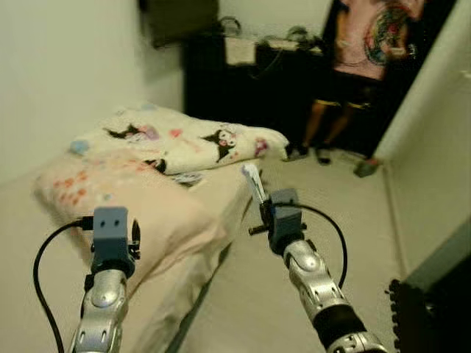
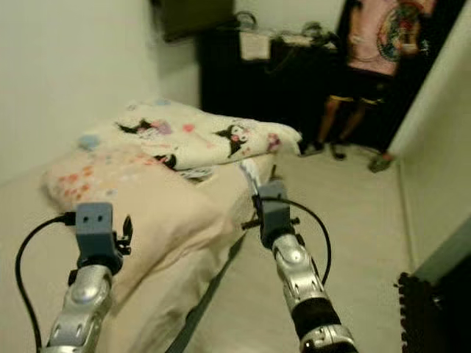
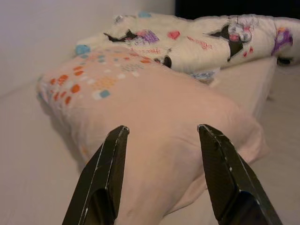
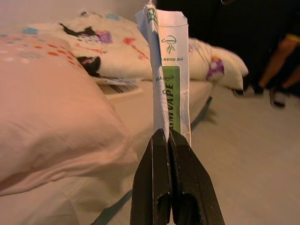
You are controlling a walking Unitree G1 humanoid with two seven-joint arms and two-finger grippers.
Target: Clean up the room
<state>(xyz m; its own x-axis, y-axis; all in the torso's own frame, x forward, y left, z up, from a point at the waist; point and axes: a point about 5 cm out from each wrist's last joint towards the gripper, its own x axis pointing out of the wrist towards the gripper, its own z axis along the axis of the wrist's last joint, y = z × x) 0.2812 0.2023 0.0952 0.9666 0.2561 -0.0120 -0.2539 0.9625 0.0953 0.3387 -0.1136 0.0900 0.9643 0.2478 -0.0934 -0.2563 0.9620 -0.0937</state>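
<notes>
My right gripper (image 4: 168, 136) is shut on a flat white-and-green packet (image 4: 168, 70), which it holds upright beside the bed's edge; the same packet (image 1: 252, 181) rises above the right gripper (image 1: 261, 200) in the left eye view. The left gripper (image 3: 161, 133) is open, hovering just above a pink pillow (image 3: 140, 108) with coloured dots on the bed (image 1: 221, 193). Nothing lies between its fingers (image 3: 112, 154).
A folded white blanket (image 1: 188, 140) with cartoon prints lies beyond the pillow. A person (image 1: 364, 59) stands by a dark cabinet (image 1: 250, 81) at the far end. Bare floor (image 1: 324, 213) runs along the bed's right side, and a dark object (image 1: 430, 309) sits at lower right.
</notes>
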